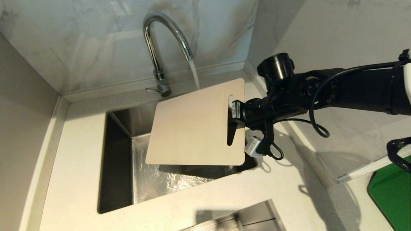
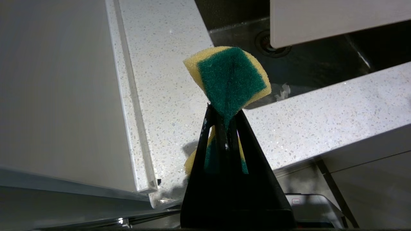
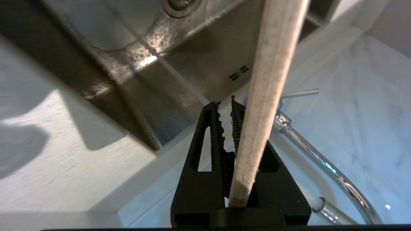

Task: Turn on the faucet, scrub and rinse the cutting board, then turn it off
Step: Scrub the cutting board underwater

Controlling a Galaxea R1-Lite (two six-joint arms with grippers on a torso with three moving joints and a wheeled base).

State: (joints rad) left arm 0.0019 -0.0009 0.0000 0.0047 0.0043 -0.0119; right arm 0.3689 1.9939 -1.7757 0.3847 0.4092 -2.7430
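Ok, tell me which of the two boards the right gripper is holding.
The cream cutting board, held over the sink by the right gripper, clamped at its slotted handle edge. The green board lies flat on the counter to the right, untouched.

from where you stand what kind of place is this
Most likely a home kitchen, at the sink corner. A steel sink is set into a speckled countertop, a chrome gooseneck faucet runs water, and a cutting board is held over the basin.
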